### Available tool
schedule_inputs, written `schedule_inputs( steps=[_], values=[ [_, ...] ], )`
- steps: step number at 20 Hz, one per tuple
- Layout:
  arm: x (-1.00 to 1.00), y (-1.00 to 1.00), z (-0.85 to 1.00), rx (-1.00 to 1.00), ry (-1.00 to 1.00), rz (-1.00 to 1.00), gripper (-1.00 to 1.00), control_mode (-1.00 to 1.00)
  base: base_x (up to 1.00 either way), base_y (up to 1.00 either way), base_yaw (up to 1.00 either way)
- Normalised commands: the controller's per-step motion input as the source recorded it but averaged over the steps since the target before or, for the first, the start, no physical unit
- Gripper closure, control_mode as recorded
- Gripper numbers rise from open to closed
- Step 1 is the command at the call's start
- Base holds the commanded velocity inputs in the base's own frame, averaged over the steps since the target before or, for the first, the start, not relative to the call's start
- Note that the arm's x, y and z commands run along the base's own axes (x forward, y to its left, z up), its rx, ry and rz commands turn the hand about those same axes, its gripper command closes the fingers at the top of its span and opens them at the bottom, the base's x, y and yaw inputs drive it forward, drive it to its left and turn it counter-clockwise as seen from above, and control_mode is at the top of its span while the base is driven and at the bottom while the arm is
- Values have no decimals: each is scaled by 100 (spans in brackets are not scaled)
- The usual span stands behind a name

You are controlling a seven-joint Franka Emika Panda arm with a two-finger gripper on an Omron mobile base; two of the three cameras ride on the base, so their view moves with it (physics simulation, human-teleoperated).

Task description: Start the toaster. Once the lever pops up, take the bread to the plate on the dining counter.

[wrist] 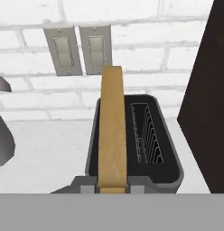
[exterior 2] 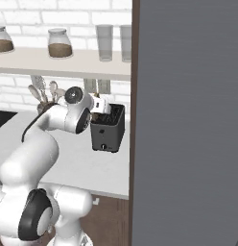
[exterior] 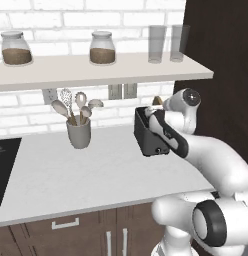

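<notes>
**At the toaster: bread gripped, carry to the plate not yet made**

On the white worktop (exterior: pixel 71 175) beneath the brick wall, the toaster (exterior: pixel 148 137) is seen standing at the right-hand end, just beside a dark panel (wrist: pixel 208 90). Above it the gripper (wrist: pixel 113 188) is held closed on the bread (wrist: pixel 111 135), which is seen edge-on in the hand view, rising above the left slot while the right slot lies empty. The slice is judged to be on its way down into the toaster; whether its lower edge has entered the slot cannot be told. The toasting step is therefore judged still to come and the grasp made. The carry to the dining counter and the placing on the plate are left to be done.
</notes>
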Motion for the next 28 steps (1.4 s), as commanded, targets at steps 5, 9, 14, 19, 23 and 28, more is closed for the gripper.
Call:
schedule_inputs(
  steps=[5, 9, 14, 19, 23, 28],
  values=[
    [-84, 0, 0, 0, 3, 0, 100, -100, 0, 0, 0],
    [-68, 0, 19, 0, 17, 0, 100, -100, 0, 0, 0],
    [-62, 0, 27, 0, 24, 0, 100, -100, 0, 0, 0],
    [-60, 0, 14, 0, 26, 0, 100, -100, 0, 0, 0],
    [-68, 0, 0, 0, 12, 0, 100, -100, 0, 0, 0],
    [-63, 0, -1, 0, 1, 0, 100, -100, 0, 0, 0]
  ],
)
